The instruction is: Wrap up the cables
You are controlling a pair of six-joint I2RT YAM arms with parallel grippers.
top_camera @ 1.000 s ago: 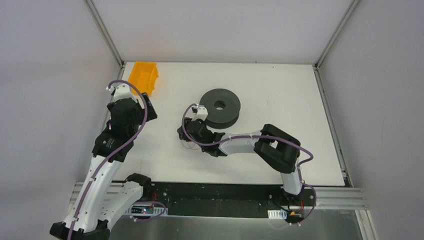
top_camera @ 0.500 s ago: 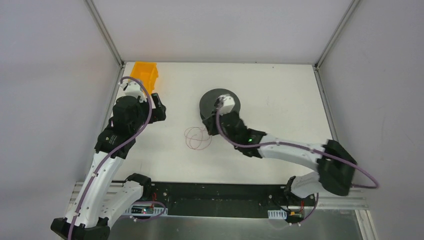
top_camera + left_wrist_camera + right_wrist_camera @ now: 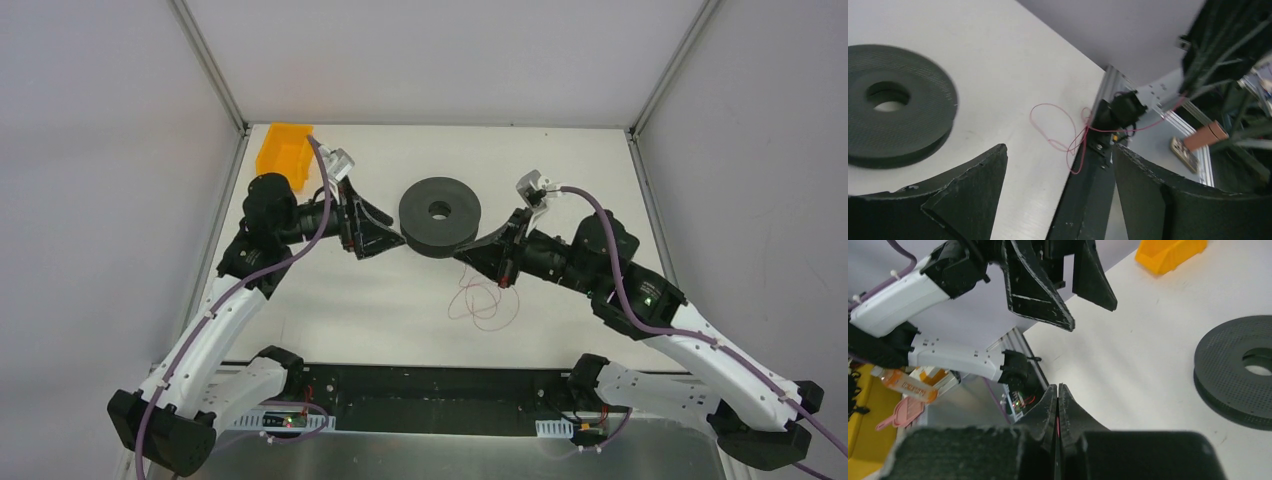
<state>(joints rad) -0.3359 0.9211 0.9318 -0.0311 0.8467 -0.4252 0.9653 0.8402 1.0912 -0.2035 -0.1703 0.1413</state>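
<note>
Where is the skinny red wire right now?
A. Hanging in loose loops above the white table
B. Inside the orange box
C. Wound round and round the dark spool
A: the red wire hangs in loose loops above the white table, on the near side of the dark spool, not wound on it.

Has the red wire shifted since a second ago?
Yes. The red wire moved rightward: it lay near-left of the spool, now it hangs near-right of it.
</note>
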